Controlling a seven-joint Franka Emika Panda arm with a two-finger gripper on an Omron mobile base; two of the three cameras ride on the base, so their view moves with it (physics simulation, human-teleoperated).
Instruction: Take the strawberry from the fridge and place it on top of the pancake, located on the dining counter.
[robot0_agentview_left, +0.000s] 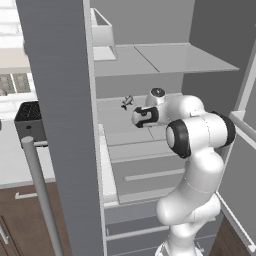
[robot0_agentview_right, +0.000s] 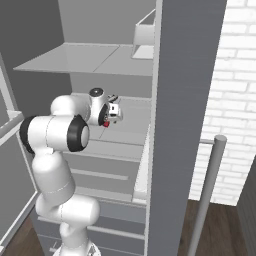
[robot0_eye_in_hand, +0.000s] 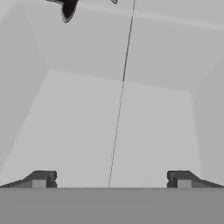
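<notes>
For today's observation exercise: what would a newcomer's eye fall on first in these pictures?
The white arm reaches into the open grey fridge, its gripper open over a mostly bare shelf. A small dark object lies further back on that shelf. A long silver handle stands out on the door at the right.

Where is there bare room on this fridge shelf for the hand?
The shelf ahead of the open gripper is mostly bare. A small dark item sits near its back. The upper shelf is bare beside the white bin.
</notes>
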